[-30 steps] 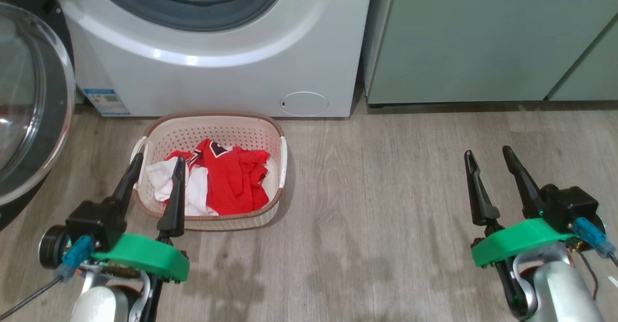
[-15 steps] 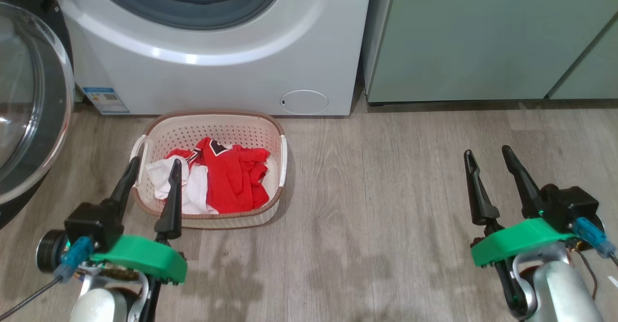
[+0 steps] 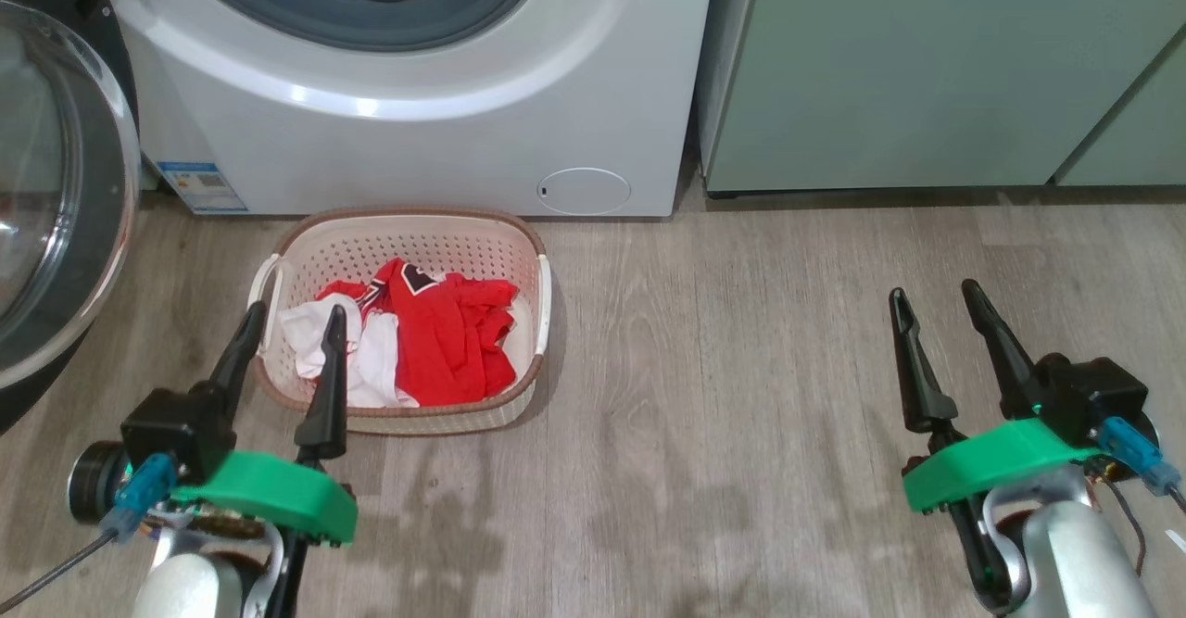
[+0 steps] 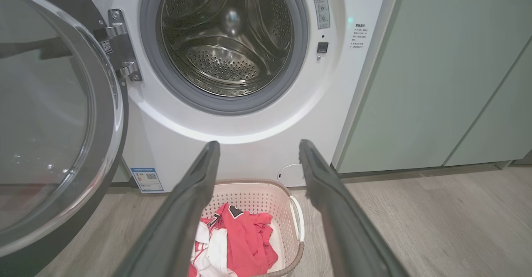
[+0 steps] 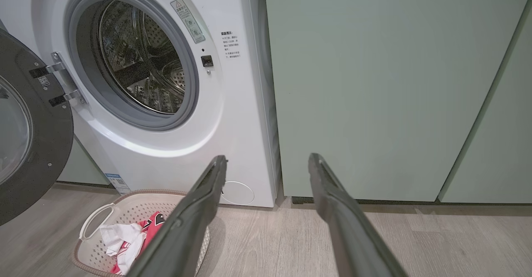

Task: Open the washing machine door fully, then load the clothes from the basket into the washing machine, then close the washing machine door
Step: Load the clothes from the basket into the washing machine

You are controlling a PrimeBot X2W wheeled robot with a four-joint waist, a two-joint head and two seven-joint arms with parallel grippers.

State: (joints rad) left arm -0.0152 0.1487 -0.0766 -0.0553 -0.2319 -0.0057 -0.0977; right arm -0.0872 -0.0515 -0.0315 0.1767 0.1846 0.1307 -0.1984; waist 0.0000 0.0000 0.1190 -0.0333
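Grey wood-look floor runs up to the washer, with pale green cabinets on its right. The door is swung wide open on its left-side hinge, and the steel drum shows through the grey-gasketed mouth. The basket sits on the floor just in front of the washer, between the blue sticker and the round flap. The clothes lie crumpled inside it, red with white at the left. The left hand hangs in the air, above and short of the basket, fingers spread wide and holding nothing. It touches neither the rim nor the cloth. The right hand is well off to the right above bare floor in front of the cabinets. It is also spread wide and empty.
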